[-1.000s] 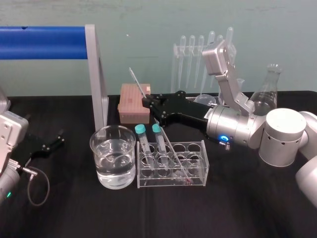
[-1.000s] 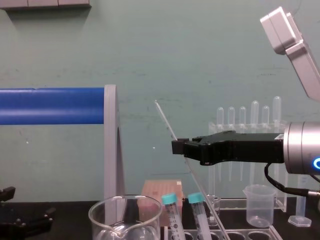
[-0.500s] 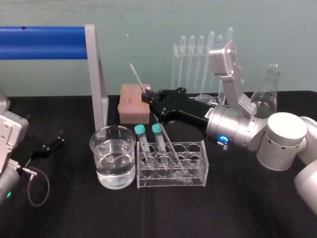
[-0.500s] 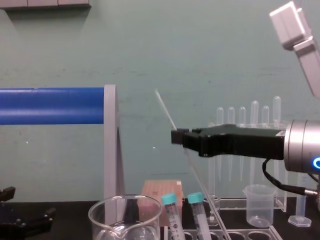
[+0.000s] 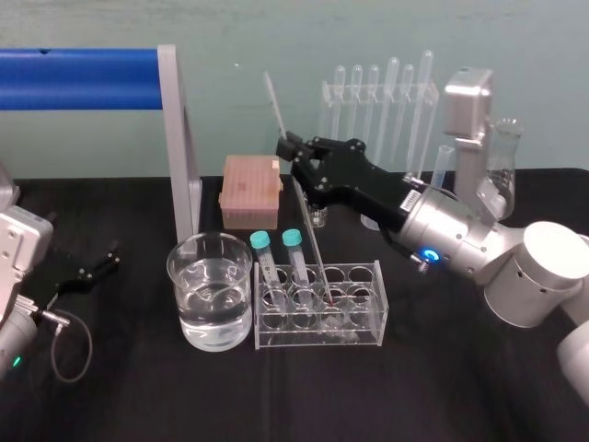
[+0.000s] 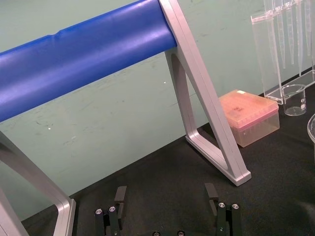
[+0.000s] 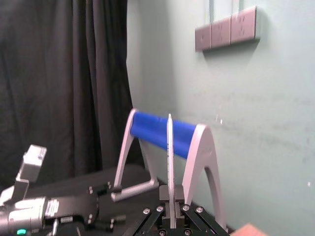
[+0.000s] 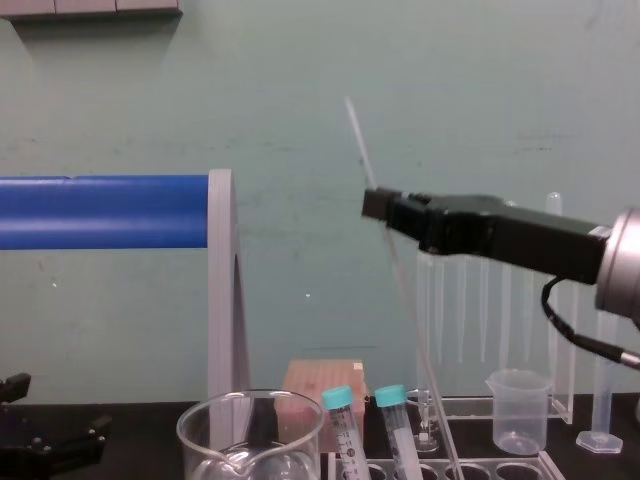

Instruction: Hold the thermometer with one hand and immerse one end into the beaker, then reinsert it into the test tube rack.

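While clamped on the thermometer (image 5: 311,239), right gripper (image 5: 291,147): rides higher and farther toward 1 o'clock than half a second back; jaws pinched tight on the upper rod, glass poking out above them.
Thermometer: stands steeper now, top leaning to 11 o'clock; red lower tip sits up near the top plate of the test tube rack (image 5: 368,318), middle column, no longer deep in a hole.
Tip clearance: cannot tell whether fully out or just at the hole's mouth.
Beaker (image 5: 189,313): at 9 o'clock of the rack, just beside it, part filled with clear liquid, unmoved.
Capped tubes (image 5: 261,241): two, teal caps, in the rack's 9 o'clock end, between rod and beaker.
Left gripper (image 6: 165,204): parked far out at 9 o'clock, fingers spread, holding nothing, same as before.
Meaning: pull-out looks nearly done; dip not begun; probably needs more lift over the capped tubes, then travel toward 9 o'clock.
Risk: tip knocking a teal cap or the beaker rim.
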Controlling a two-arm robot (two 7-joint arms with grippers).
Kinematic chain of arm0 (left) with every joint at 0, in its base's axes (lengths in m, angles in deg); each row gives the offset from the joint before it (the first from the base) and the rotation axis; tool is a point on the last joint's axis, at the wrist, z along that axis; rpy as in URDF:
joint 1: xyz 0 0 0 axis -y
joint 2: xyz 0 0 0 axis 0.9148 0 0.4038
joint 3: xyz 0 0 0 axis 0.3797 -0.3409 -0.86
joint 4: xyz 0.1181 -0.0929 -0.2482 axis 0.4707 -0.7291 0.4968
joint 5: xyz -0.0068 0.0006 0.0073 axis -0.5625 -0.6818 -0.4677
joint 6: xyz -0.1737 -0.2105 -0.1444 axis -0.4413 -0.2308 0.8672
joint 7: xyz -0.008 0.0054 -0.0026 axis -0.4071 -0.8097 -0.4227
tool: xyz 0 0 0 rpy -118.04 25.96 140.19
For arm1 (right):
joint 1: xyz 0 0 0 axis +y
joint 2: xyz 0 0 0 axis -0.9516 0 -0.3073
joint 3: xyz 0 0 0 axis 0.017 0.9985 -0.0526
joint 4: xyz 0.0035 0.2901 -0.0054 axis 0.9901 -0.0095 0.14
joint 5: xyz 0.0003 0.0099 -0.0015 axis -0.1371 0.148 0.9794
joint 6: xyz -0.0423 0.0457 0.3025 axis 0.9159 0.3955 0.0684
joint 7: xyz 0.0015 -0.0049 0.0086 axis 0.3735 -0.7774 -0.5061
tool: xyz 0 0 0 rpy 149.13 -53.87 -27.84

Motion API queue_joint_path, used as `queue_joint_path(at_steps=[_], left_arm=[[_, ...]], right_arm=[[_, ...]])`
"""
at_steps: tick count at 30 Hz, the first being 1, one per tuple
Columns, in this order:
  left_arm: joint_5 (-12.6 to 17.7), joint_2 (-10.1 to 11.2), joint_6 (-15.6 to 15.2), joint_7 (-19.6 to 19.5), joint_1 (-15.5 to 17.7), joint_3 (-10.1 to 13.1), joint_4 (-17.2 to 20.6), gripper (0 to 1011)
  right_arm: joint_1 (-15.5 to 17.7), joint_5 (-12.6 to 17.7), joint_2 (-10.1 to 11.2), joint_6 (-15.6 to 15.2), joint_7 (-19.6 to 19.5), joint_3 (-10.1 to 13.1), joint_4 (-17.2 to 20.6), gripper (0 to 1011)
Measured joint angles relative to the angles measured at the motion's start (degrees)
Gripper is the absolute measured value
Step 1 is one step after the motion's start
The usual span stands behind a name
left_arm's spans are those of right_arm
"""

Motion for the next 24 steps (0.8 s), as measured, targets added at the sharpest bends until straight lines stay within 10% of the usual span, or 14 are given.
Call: queue_joint_path(at_steps=[14, 24], left_arm=[[0.0, 0.0, 0.0, 0.0, 0.0, 0.0, 0.0, 1008], [0.0, 0.0, 0.0, 0.0, 0.0, 0.0, 0.0, 1008]], right_arm=[[3.74, 6.57, -0.55, 9.67, 5.02, 5.42, 3.09, 55], [-4.72, 9.91, -4.41, 12.53, 11.91, 3.81, -0.5, 54]])
